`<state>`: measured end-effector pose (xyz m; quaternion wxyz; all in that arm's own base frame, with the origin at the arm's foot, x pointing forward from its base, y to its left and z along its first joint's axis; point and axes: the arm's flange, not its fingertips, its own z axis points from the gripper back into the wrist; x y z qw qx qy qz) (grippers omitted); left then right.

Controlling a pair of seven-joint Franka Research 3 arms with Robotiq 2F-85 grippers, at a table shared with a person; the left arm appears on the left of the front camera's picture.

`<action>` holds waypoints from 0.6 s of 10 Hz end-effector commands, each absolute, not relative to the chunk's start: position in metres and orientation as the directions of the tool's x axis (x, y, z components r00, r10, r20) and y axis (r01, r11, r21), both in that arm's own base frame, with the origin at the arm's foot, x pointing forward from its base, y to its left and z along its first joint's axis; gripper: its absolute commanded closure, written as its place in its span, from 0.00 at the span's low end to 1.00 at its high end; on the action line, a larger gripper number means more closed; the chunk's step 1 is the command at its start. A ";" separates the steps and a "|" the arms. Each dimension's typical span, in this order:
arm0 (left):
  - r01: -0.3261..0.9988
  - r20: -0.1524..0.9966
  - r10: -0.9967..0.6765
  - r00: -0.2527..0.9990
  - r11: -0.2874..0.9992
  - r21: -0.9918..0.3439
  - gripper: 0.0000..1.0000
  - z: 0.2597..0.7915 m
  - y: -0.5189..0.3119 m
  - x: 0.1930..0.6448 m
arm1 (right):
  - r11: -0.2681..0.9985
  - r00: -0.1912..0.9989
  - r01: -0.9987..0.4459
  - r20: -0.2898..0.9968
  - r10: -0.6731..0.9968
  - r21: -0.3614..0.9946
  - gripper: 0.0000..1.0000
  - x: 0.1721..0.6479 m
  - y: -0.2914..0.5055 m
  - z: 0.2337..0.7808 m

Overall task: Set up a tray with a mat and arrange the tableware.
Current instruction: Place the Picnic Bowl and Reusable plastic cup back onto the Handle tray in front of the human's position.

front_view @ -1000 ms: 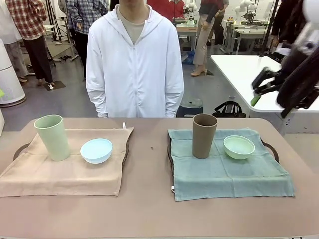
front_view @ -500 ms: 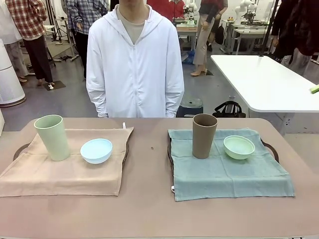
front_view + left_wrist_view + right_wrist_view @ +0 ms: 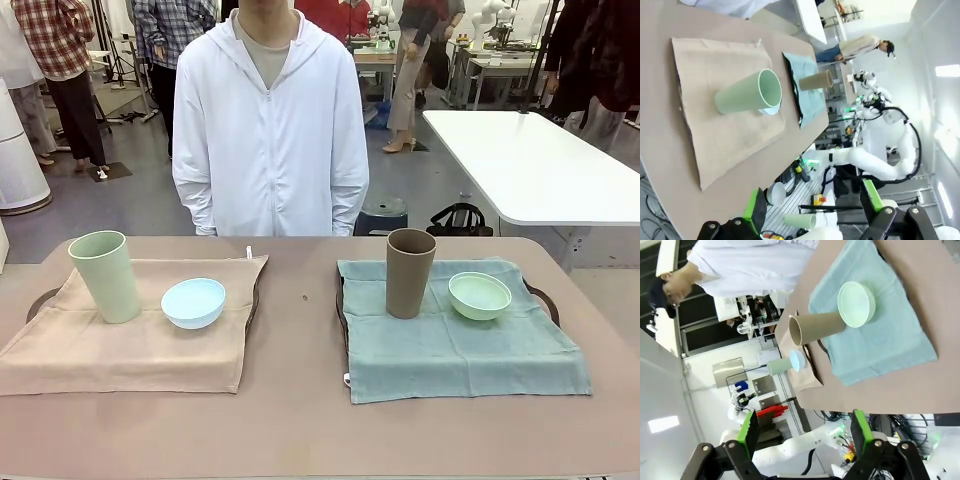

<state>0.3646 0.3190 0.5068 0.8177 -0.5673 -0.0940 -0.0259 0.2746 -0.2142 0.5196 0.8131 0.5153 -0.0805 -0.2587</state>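
Tumblers untouched; left tool (image 3: 812, 207) and right tool (image 3: 802, 432) agape, empty.

Left gripper (image 3: 812, 212) is hanging high off the table, jaws spread wide, nothing between the green pads (image 3: 754, 212). Right gripper (image 3: 802, 434) is doing the same: raised clear, fingers splayed wide, pads (image 3: 748, 431) bare. Both wrists are rolled, so the table is showing sideways in each wrist view. Person is standing at the far edge, arms hanging at their sides.
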 end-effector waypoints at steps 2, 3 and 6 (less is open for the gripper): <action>0.119 0.153 0.056 0.987 0.388 -0.914 0.00 0.513 0.301 0.380 | 0.335 0.853 0.338 -0.136 -0.504 0.880 0.05 0.275 -0.214 0.520; 0.138 0.175 0.078 0.981 0.347 -0.928 0.00 0.503 0.323 0.365 | 0.335 0.853 0.338 -0.136 -0.504 0.880 0.05 0.275 -0.214 0.520; 0.138 0.175 0.078 0.981 0.347 -0.928 0.00 0.503 0.323 0.365 | 0.335 0.853 0.338 -0.136 -0.504 0.880 0.05 0.275 -0.214 0.520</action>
